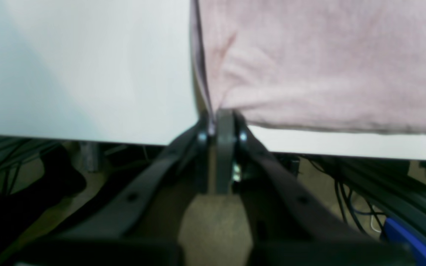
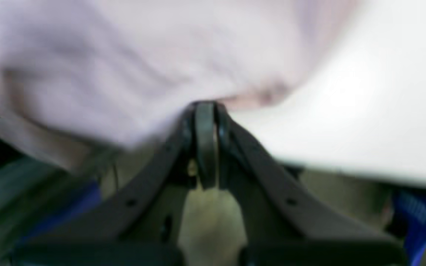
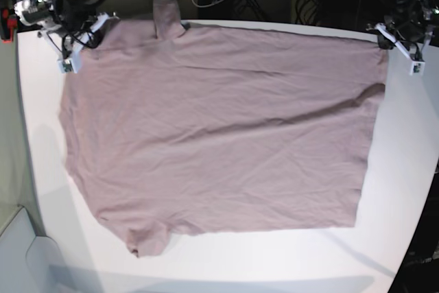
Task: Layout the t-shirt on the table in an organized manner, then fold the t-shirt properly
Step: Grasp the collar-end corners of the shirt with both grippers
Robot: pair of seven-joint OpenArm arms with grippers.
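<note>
Both corners of the t-shirt [image 3: 219, 128] are pinched: left gripper [image 1: 222, 112] and right gripper [image 2: 205, 105] clamped on fabric at the table [image 3: 405, 169] edge. If it's tugged unevenly, a corner could get slipped out and the shirt bunched or dragged off.

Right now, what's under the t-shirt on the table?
The t-shirt lies spread flat on the white table, whose bare surface shows on its near, left and right sides. Nothing bulges through the fabric, but the tabletop beneath is covered, so anything thin there cannot be seen.

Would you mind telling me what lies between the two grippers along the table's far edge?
In the base view, only the t-shirt stretches between the right gripper and left gripper.
</note>
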